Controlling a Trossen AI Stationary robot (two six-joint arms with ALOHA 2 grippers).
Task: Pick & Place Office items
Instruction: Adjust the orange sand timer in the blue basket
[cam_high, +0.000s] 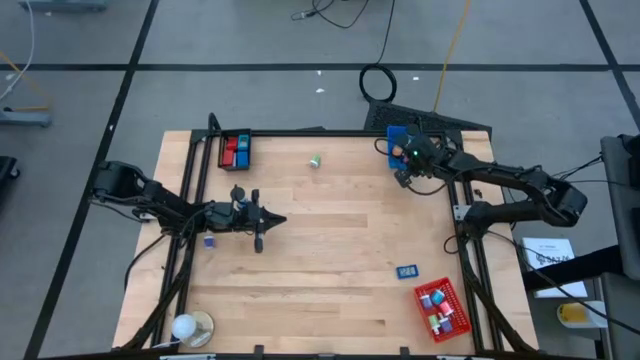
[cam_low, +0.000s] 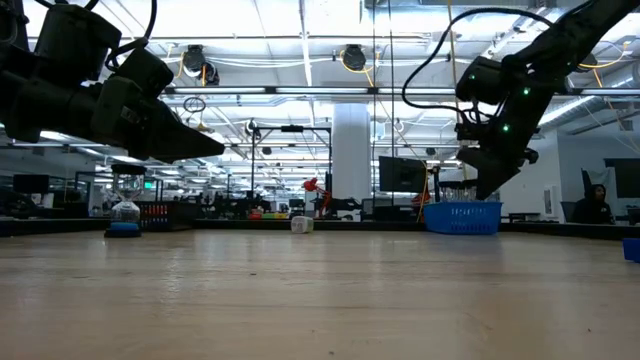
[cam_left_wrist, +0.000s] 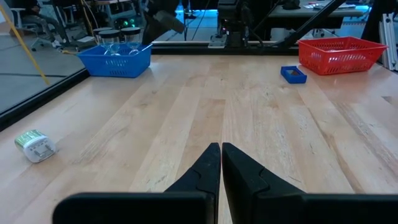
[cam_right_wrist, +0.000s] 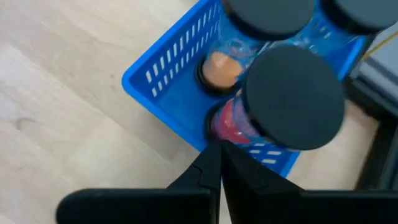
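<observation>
My right gripper (cam_high: 402, 170) (cam_right_wrist: 219, 152) hangs shut, pointing down, over the edge of the blue tray (cam_high: 398, 138) (cam_right_wrist: 163, 93) at the far right. The tray holds clear jars with black lids (cam_right_wrist: 292, 99). My left gripper (cam_high: 280, 221) (cam_left_wrist: 221, 152) is shut and empty, level above the table's left middle. Loose office items lie on the wood: a green and white one (cam_high: 315, 160) (cam_left_wrist: 35, 146), a flat blue one (cam_high: 407, 271) (cam_left_wrist: 293, 74) and a tiny blue one (cam_high: 209, 240). My right gripper's shut fingertips (cam_right_wrist: 211, 155) stand at the blue tray's wall (cam_right_wrist: 186, 134), right below a jar with red contents (cam_right_wrist: 231, 124). Whether they touch the wall or the jar I cannot tell. Nothing shows between the fingers.
A red tray (cam_high: 441, 308) (cam_left_wrist: 341, 53) with several items stands near right. A black tray (cam_high: 235, 150) with red and blue items sits far left. A round white and tan object (cam_high: 190, 327) lies at the near left corner. Bare wood fills the middle.
</observation>
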